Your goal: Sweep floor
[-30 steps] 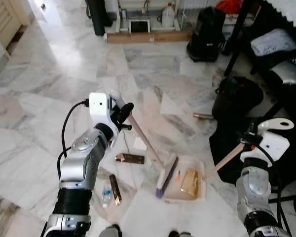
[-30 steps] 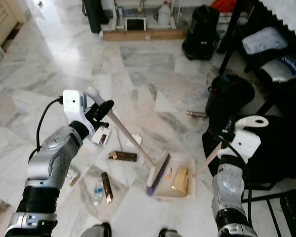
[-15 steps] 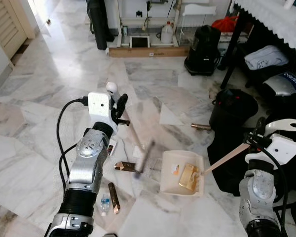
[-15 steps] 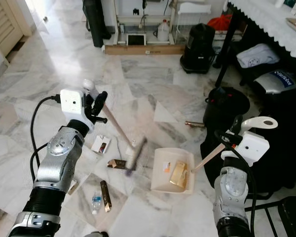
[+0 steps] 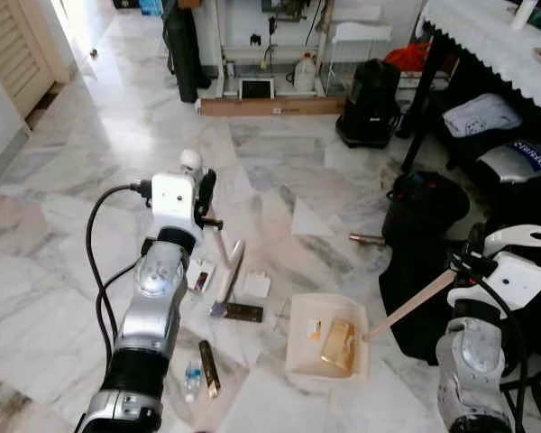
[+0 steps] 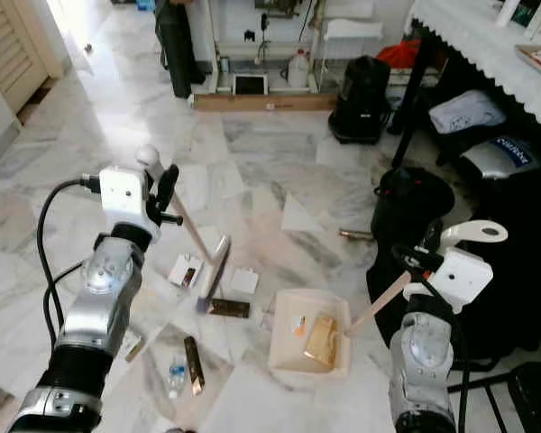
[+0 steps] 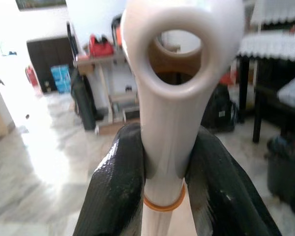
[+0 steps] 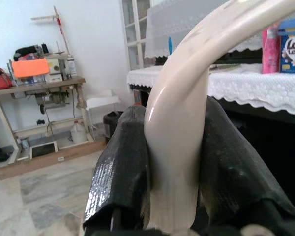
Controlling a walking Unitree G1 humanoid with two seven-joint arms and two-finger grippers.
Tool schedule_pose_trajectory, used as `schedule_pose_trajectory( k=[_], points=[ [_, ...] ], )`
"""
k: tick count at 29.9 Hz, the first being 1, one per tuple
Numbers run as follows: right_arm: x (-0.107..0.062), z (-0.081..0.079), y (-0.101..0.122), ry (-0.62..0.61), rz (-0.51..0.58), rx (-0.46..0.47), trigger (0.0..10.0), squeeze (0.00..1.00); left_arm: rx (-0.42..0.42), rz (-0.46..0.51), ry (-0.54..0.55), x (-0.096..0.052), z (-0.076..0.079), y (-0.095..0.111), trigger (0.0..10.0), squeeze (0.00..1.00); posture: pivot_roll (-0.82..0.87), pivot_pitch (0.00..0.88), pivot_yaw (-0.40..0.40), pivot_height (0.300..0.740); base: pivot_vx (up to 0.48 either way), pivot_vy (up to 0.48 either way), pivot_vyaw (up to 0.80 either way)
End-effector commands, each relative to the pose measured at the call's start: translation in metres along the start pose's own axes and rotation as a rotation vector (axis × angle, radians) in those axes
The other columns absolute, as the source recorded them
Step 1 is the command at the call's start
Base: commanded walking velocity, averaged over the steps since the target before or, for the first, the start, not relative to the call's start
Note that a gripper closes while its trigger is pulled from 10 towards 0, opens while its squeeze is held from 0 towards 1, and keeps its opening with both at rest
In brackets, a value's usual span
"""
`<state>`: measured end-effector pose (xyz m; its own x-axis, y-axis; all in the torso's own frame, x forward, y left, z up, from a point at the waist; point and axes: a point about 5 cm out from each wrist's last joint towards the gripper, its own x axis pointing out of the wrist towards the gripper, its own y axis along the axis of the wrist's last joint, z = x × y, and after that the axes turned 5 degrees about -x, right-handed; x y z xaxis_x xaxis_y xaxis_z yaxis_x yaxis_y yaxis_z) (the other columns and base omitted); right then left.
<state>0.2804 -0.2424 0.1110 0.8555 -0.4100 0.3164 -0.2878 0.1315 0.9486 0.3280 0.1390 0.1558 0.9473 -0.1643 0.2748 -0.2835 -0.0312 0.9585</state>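
Note:
My left gripper (image 5: 205, 195) is shut on the top of a broom handle (image 7: 173, 78), its black fingers (image 7: 117, 191) clamped on both sides. The broom head (image 5: 228, 278) rests on the marble floor beside a dark brown bar (image 5: 243, 312) and a white card (image 5: 199, 273). My right gripper (image 5: 463, 269) is shut on the long handle (image 8: 179, 142) of a cream dustpan (image 5: 305, 350), which lies flat to the right of the broom. A gold wrapper (image 5: 338, 343) lies in the pan. A gold-brown bar (image 5: 207, 367) and a small bottle (image 5: 191, 378) lie near my left arm.
A black bag (image 5: 428, 194) and dark heap stand right of the dustpan, with a brown tube (image 5: 370, 240) on the floor beside them. A black backpack (image 5: 371, 90), a wooden plank (image 5: 270, 105) and shelves line the back. A lace-covered table (image 5: 487, 27) stands right.
The broom head has swung left, away from the dustpan, and now sits by the brown bar. The dustpan still holds the gold wrapper. The camera has lifted and shifted.

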Motion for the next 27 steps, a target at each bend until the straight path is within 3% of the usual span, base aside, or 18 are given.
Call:
schedule_pose_trajectory(
  k=[1, 9, 16, 27],
  points=[
    [0.003, -0.004, 0.012, 0.006, 0.053, 0.025, 10.0, 0.00, 0.035, 0.050, -0.013, 0.002, 0.001, 0.007, 10.0, 0.00, 0.07, 0.000, -0.034, 0.740, 0.000, 0.000, 0.00],
    [0.005, 0.001, 0.024, -0.006, 0.074, 0.013, 10.0, 0.00, 0.045, 0.035, -0.019, 0.008, 0.007, -0.005, 10.0, 0.00, 0.03, 0.000, -0.018, 0.740, 0.000, 0.000, 0.00],
    [0.003, 0.001, 0.026, -0.007, 0.066, 0.001, 10.0, 0.00, 0.052, 0.027, 0.001, 0.013, 0.002, -0.007, 10.0, 0.00, 0.03, 0.000, -0.005, 0.740, 0.000, 0.000, 0.00],
    [-0.002, -0.007, 0.023, 0.017, 0.037, 0.006, 10.0, 0.00, 0.057, 0.040, 0.007, 0.014, 0.000, -0.005, 10.0, 0.00, 0.06, 0.003, -0.001, 0.740, 0.000, 0.000, 0.80]
  ],
)
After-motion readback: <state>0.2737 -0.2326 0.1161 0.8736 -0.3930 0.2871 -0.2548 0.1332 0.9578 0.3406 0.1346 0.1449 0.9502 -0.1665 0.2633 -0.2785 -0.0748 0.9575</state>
